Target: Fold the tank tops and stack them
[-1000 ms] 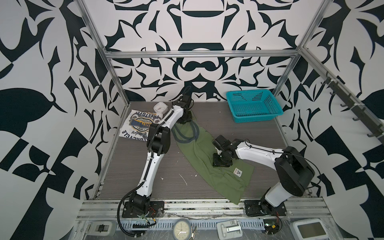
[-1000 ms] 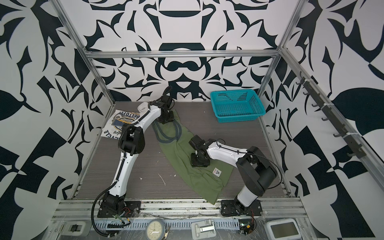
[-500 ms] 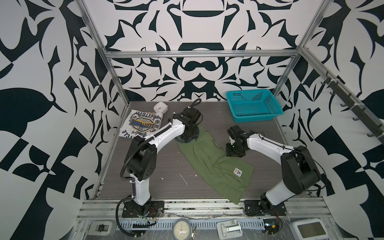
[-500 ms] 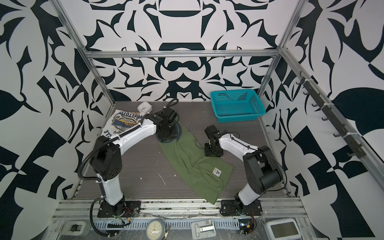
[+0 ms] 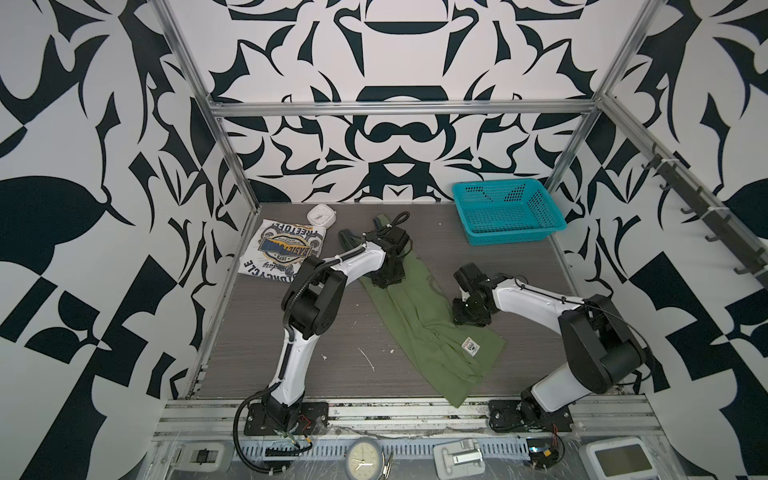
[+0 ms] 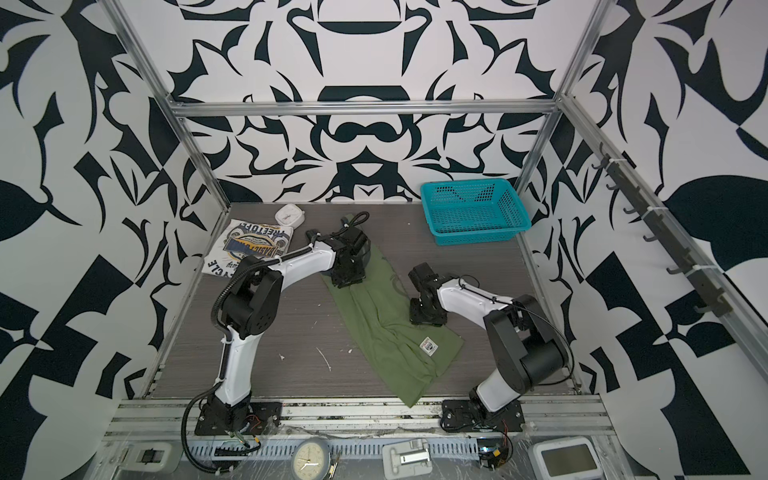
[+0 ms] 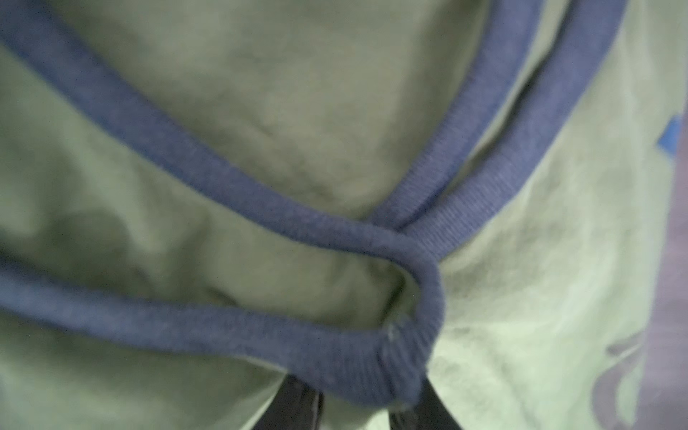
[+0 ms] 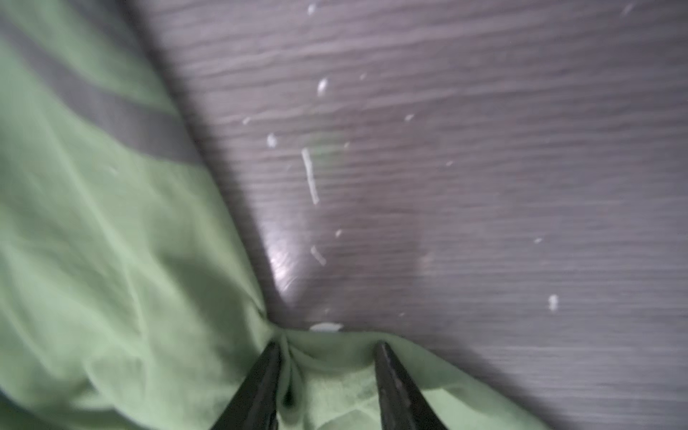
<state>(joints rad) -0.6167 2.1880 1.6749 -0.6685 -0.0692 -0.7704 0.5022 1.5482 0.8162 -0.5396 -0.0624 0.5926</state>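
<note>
On the counter (image 5: 249,332), olive tank top (image 5: 419,328) runs diagonally; left fingers (image 7: 298,409) straddle its upper-left neckline (image 7: 260,199), grip unclear; right fingers (image 8: 257,391) stand open at its right edge.

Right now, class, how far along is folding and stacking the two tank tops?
Done: the white tank top looks folded at the back-left corner. In hand: the olive tank top lies stretched diagonally, left end effector at its navy trim, right end effector open at its edge. Left: finish folding it and stack the two.
</note>
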